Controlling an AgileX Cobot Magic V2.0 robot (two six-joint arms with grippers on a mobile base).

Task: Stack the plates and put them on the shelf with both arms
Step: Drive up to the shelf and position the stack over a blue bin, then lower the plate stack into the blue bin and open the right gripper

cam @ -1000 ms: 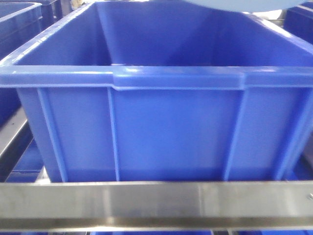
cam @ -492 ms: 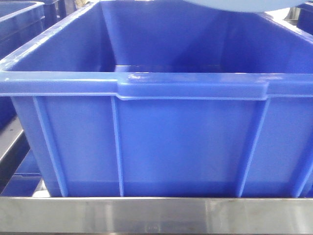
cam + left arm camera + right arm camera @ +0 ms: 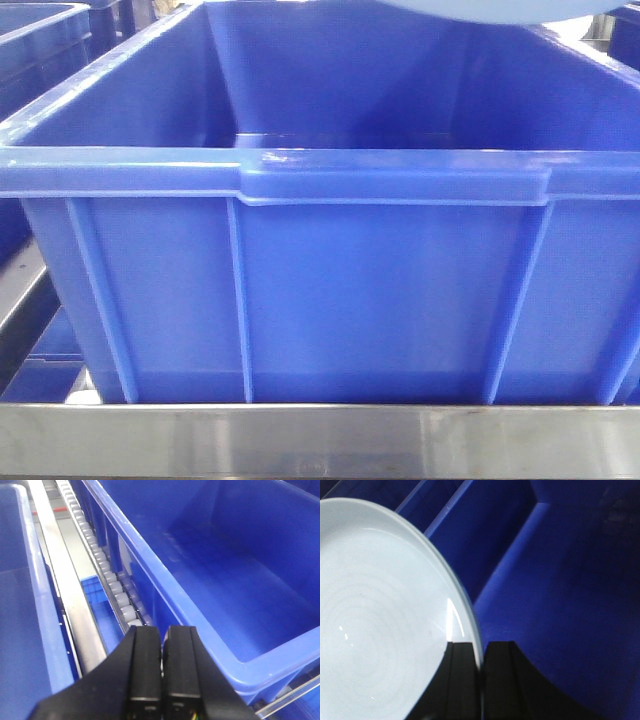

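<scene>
Evidently the right hand (image 3: 480, 652) pinches the plate (image 3: 380, 620) by its rim (left hand (image 3: 163, 632) closed).

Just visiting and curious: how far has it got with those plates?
Done: can't tell if stacking happened; only one glossy pale round plate shows. In hand: the right fingers pinch its rim above the big blue plastic crate; the left fingers are shut, empty. Left: setting it on the brushed steel shelf.

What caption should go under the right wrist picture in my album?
Right gripper pinches the rim of a white plate over a blue crate.
</scene>
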